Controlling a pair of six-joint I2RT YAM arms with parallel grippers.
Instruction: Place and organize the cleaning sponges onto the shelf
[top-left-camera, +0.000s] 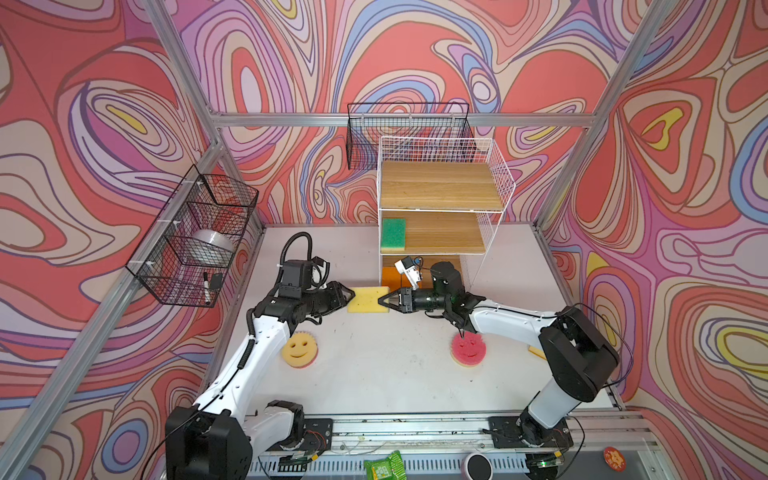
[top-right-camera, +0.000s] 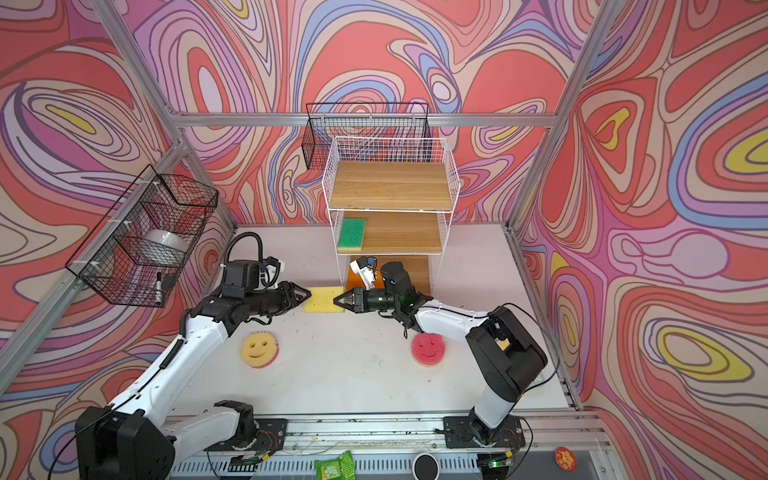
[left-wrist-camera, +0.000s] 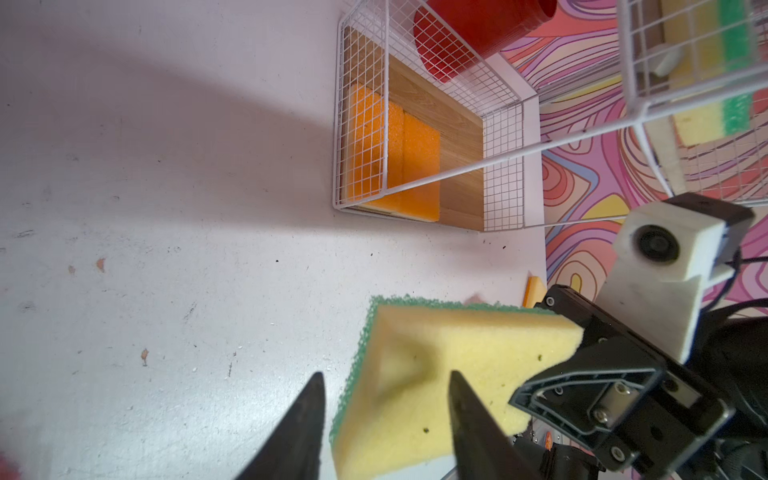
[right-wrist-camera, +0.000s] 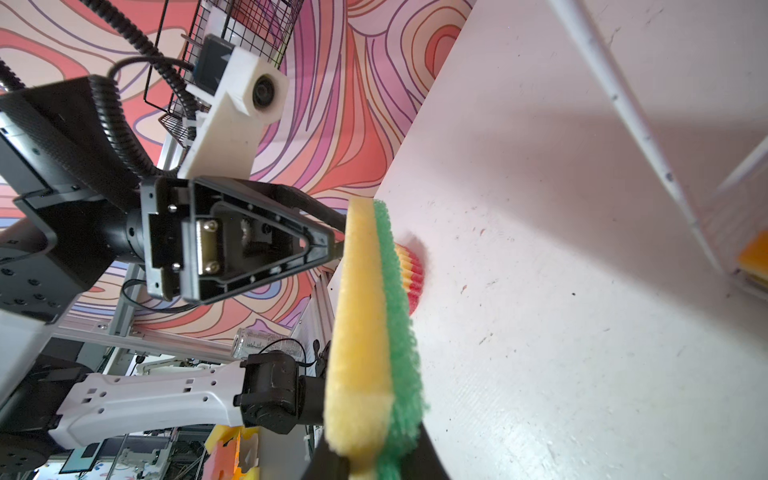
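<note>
Shelved on the white wire-grid shelf with wooden tiers (top-left-camera: 494, 174): one green-faced rectangular sponge (top-left-camera: 393, 234) on the middle tier, orange-faced pads (left-wrist-camera: 399, 162) on the bottom tier (top tier bare). Not yet shelved, lying on the surface (top-left-camera: 395, 382): round yellow smiley sponge (top-left-camera: 299, 348), round pink smiley sponge (top-left-camera: 468, 348). In front of the shelf, between both tools: rectangular yellow foam sponge with a coarse green scouring face (top-left-camera: 368, 299), soft and dented, pinched by the closed right tool (top-left-camera: 381, 300), with the left tool (top-left-camera: 353, 295) spread wide around the opposite edge.

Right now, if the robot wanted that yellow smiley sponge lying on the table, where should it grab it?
Probably from straight above, with the jaws closing on opposite sides of the scalloped rim of the yellow smiley sponge. It lies flat and face up on the table, with nothing lying against it, and being round, any pair of opposite sides should serve.
</note>
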